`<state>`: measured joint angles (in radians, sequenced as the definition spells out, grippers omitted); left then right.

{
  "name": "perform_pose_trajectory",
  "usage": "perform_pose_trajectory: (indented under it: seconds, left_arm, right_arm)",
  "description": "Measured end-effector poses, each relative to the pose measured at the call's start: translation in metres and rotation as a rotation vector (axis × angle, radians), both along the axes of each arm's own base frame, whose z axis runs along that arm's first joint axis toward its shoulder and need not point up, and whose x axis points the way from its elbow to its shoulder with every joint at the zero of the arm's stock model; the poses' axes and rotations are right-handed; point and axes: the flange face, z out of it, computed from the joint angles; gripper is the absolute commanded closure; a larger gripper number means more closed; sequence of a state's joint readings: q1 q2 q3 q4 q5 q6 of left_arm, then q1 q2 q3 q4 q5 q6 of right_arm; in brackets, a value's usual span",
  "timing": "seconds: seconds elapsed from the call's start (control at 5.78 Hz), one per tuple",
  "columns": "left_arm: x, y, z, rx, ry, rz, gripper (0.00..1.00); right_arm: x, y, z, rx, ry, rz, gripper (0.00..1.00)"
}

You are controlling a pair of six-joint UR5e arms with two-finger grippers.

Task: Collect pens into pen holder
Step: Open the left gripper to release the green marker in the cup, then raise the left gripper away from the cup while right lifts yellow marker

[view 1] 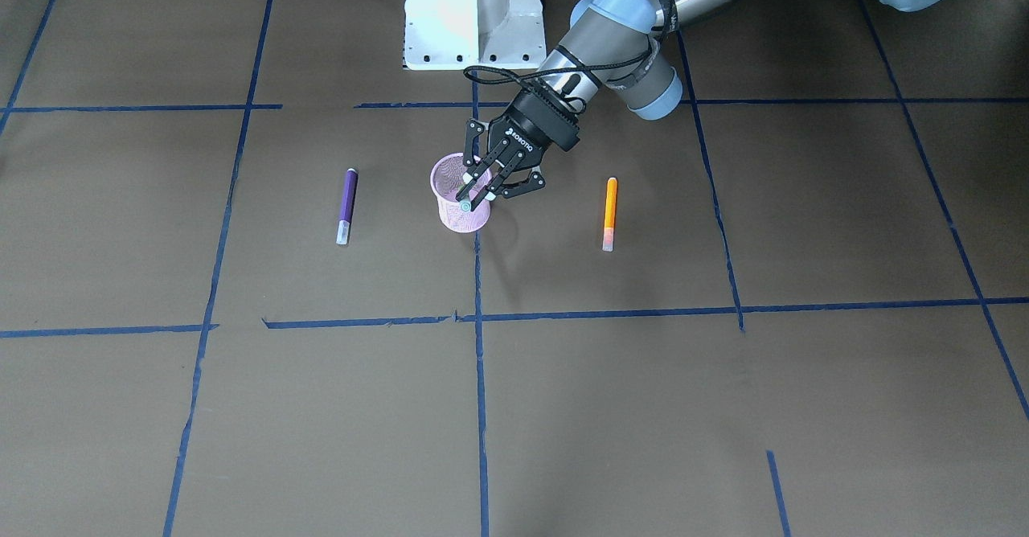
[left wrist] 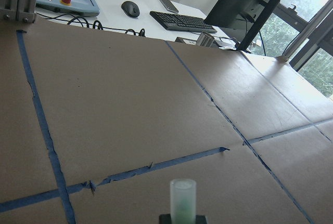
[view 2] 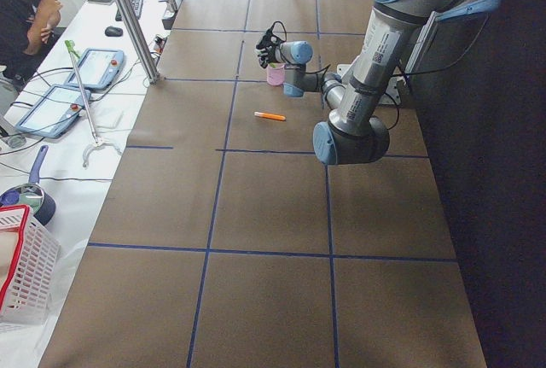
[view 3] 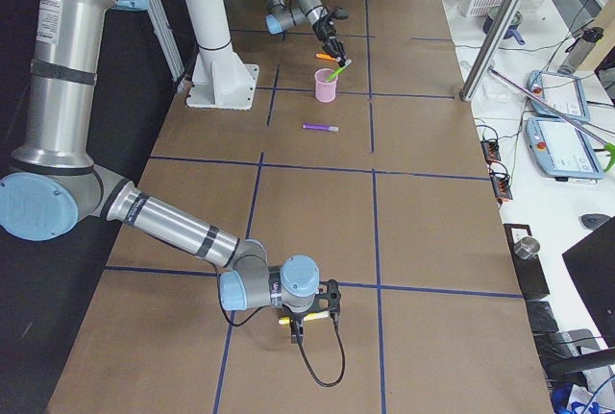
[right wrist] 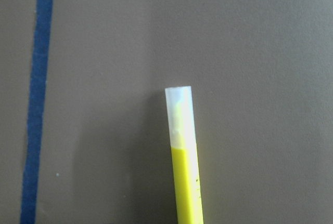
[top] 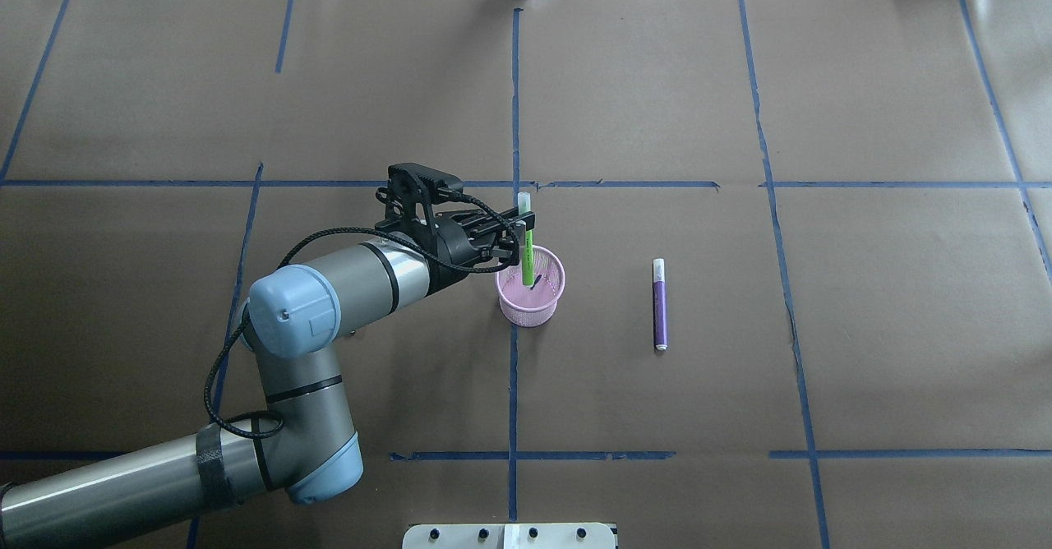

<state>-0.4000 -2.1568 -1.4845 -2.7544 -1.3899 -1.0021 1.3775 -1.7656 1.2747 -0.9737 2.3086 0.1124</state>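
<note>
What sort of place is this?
Looks like a robotics lab, probably a data-collection cell: a table papered brown and marked with a blue tape grid, teach pendants alongside it, and a keyboard and monitor just past the table edge.

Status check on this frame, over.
Left gripper shut on green pen, tip in pen holder. Right gripper far off, open. Purple pen, orange pen flat on table. Nothing blocking.

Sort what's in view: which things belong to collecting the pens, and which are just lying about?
Job: round pink wire-mesh pen holder; green marker pen, held by left gripper; purple marker pen; orange marker pen; yellow marker pen.
Lying about: white plastic basket; grey teach pendant; black keyboard; dark mouse.
</note>
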Motion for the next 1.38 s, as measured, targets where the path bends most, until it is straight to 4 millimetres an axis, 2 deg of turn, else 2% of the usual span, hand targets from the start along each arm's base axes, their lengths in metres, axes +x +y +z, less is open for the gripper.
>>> perform_pose_trajectory:
  seconds: [0.17,0.69,1.04,1.21,1.38]
  left_arm:
    - [0.001,0.001,0.001,0.001,0.008,0.002,0.01]
    - [-0.002,0.004,-0.009,0.004,0.030,0.007,0.00]
    - [-0.014,-0.003,-0.021,-0.019,-0.029,-0.003,0.00]
    - [-0.028,-0.021,-0.027,-0.054,-0.110,0.005,0.00]
    - [-0.049,-0.050,-0.024,-0.101,-0.190,0.044,0.00]
  right_arm:
    - [0.000,0.000,0.000,-0.001,0.000,0.001,0.00]
    - [0.000,0.000,0.000,0.000,-0.001,0.001,0.00]
    - [0.000,0.000,0.000,-0.001,-0.001,0.002,0.00]
    - [0.000,0.000,0.000,-0.003,0.000,0.003,0.07]
    - [0.000,0.000,0.001,-0.005,0.001,0.004,0.16]
